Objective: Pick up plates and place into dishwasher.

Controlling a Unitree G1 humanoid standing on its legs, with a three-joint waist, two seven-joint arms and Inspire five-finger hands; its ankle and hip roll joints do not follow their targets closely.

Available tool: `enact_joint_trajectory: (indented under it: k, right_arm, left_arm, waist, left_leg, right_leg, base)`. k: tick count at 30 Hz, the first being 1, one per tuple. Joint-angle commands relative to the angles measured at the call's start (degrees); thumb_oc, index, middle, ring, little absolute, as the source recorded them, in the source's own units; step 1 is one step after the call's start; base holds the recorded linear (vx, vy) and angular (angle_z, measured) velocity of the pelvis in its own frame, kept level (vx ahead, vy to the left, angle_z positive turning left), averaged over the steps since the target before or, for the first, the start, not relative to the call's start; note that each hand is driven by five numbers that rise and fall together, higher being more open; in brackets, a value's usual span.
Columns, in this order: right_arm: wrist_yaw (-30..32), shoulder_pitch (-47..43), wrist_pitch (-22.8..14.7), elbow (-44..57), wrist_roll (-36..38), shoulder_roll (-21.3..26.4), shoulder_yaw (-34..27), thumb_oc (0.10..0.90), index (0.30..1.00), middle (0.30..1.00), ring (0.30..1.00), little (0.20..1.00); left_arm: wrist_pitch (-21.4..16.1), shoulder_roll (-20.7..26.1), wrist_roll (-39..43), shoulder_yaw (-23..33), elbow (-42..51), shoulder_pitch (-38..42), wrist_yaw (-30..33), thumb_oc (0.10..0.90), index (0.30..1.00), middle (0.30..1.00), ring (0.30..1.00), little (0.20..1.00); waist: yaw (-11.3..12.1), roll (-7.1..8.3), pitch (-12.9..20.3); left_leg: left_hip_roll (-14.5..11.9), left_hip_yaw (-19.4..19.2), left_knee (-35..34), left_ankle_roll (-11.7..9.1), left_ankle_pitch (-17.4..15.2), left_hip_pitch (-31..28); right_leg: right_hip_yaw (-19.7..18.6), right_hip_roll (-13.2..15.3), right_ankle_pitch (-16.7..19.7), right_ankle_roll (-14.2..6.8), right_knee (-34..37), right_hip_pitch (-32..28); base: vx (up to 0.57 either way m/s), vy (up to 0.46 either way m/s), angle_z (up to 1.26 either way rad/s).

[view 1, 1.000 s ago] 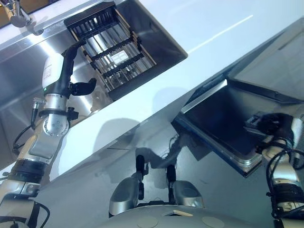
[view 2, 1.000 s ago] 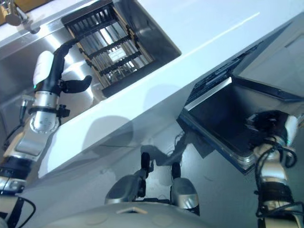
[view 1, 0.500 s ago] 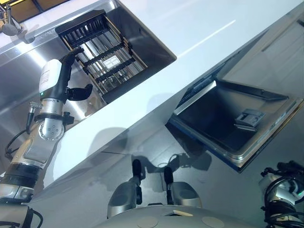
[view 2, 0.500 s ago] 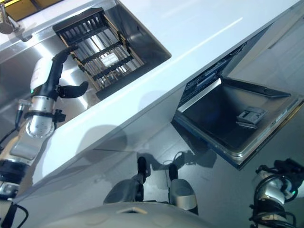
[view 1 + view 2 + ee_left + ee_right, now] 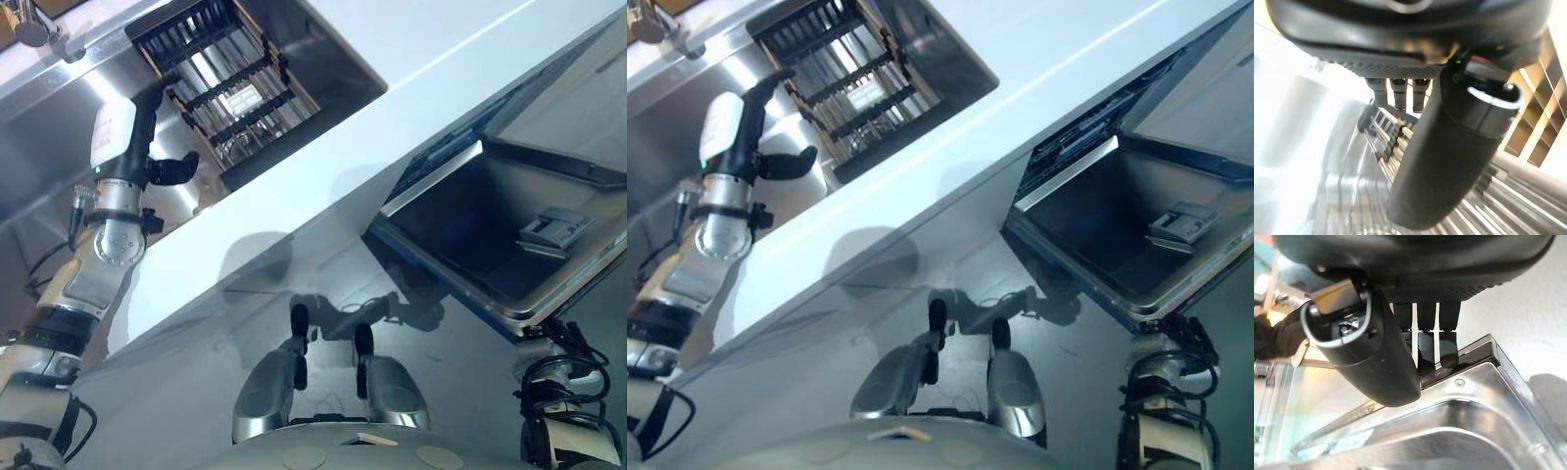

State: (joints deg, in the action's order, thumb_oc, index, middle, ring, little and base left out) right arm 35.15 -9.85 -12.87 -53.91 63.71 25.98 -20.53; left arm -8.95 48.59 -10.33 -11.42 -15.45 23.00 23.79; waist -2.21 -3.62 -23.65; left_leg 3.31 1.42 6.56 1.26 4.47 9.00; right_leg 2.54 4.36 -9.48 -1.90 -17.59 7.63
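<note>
Head views: left hand (image 5: 137,137), fingers straight and thumb spread, reaches into sink (image 5: 59,127) at dish rack (image 5: 225,88); no plate discernible. Dishwasher door (image 5: 509,235) open; right arm has withdrawn below it. Right wrist view: right hand (image 5: 1400,347) relaxed, empty, at door edge.

I've got a white counter (image 5: 323,186) running diag. across my view. A steel sink (image 5: 59,137) is sunk into it, w/ a dark slatted rack (image 5: 220,78) sitting in the basin. Faucet (image 5: 34,29) at the sink's far corner. Below the counter edge, grey floor (image 5: 196,362) and the dishwasher door (image 5: 509,235) lying open over it.
</note>
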Motion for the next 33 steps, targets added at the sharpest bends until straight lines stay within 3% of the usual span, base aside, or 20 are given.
enact_joint_trajectory:
  k: [1, 7, 17, 24, 28, 31, 33]
  right_arm:
    - [-5.1, 1.5, -3.1, 2.0, 6.8, 4.5, -2.4, 0.100, 0.300, 0.300, 0.300, 0.200]
    - [-12.2, 0.4, -3.8, 0.0, 19.2, 6.3, -4.8, 0.100, 0.300, 0.300, 0.300, 0.200]
    - [-11.8, -1.9, -4.2, -3.6, 22.6, 13.0, -7.9, 0.100, 0.300, 0.300, 0.300, 0.200]
    - [-13.2, -3.6, -1.2, -5.5, 18.7, 17.8, -8.7, 0.100, 0.300, 0.300, 0.300, 0.200]
    - [-12.2, -6.2, -1.4, -5.3, 15.7, 19.2, -7.0, 0.100, 0.300, 0.300, 0.300, 0.200]
    - [-13.2, -8.4, -1.0, -4.4, 9.2, 19.9, -5.0, 0.100, 0.300, 0.300, 0.300, 0.200]
    - [-17.7, -10.9, -0.2, -1.0, 4.8, 20.1, -1.8, 0.100, 0.300, 0.300, 0.300, 0.200]
  left_arm:
    - [-3.5, -6.0, -1.3, 0.2, 4.6, -2.7, 5.6, 0.800, 0.900, 0.900, 0.900, 0.900]
    - [-3.0, -5.9, -1.1, 1.0, 5.4, -2.4, 7.2, 0.800, 0.900, 0.900, 0.900, 0.900]
    - [-2.9, -2.9, -1.6, 2.6, 3.5, -2.0, 11.7, 0.800, 0.900, 0.900, 0.900, 0.900]
    - [-2.6, -1.5, -0.8, 4.0, 4.4, -2.8, 12.4, 0.800, 0.900, 0.900, 0.900, 0.900]
    - [-1.8, -1.9, -0.9, 3.9, 5.5, -2.4, 12.1, 0.800, 0.900, 0.900, 0.900, 0.900]
    - [-1.1, -2.2, -1.1, 3.4, 6.1, -1.9, 11.5, 0.800, 0.900, 0.900, 0.900, 0.900]
    - [-0.4, -2.2, -0.7, 2.9, 6.6, -1.3, 11.2, 0.800, 0.900, 0.900, 0.900, 0.900]
  waist:
    - [0.4, -1.28, 1.1]
    - [0.4, -3.68, 0.9]
    - [-0.2, -7.96, 2.2]
    - [-0.5, -10.38, 2.4]
    - [-0.4, -11.10, 2.6]
    - [-0.1, -11.24, 2.8]
    - [0.2, -11.29, 2.7]
  left_leg:
    - [0.1, -0.3, 14.8, 0.3, -9.6, 5.5]
    - [1.6, 0.1, 18.8, 0.5, -10.5, 8.4]
    - [3.7, -0.1, 21.5, 0.1, -11.0, 10.5]
    - [4.7, -0.3, 21.2, -0.5, -10.6, 10.1]
    - [5.1, -0.3, 21.2, -0.4, -10.7, 9.9]
    - [5.3, -0.2, 21.1, -0.5, -10.7, 9.4]
    - [5.3, 0.2, 20.7, -0.6, -10.3, 8.9]
  right_leg:
    - [2.0, 1.3, -0.4, 2.7, -9.9, 5.3]
    - [1.7, 2.5, -3.7, 4.0, -17.8, 10.0]
    - [0.2, 3.8, -7.3, 5.2, -25.3, 15.2]
    - [-0.5, 4.2, -8.1, 5.7, -26.7, 16.1]
    - [-0.6, 4.4, -8.6, 6.1, -27.4, 16.4]
    - [-0.5, 4.8, -8.9, 6.2, -27.5, 15.9]
    - [-0.2, 4.9, -8.5, 6.2, -27.1, 15.4]
  base:
    - [0.01, 0.046, 0.02]
    - [0.00, 0.034, 0.05]
    - [0.01, 0.069, 0.01]
    - [0.00, 0.067, 0.01]
    - [-0.01, 0.021, 0.00]
    - [0.01, -0.002, 0.00]
    - [0.01, -0.002, 0.02]
